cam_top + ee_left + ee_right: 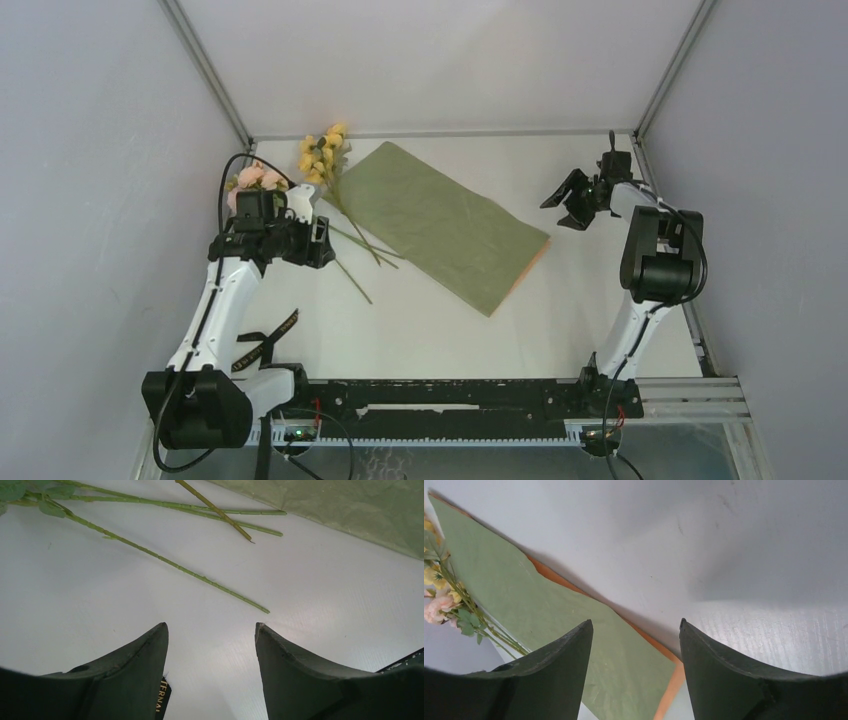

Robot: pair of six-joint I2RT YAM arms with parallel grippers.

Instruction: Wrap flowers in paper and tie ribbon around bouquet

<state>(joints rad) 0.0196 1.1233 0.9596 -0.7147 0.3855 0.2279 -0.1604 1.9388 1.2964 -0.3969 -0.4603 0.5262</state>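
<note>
White table (430, 330) between grey walls (100, 150); left pincer (211, 625) and right pincer (635, 624) agape, empty.

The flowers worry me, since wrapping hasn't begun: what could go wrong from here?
1. The flowers lie splayed, stalks crossing, mostly beside the paper; the open left gripper may catch only one stalk.
2. The paper lies flat; the open right gripper might crumple it while lifting an edge.
3. The ribbon lies by the left arm's base and could get dragged.
</note>
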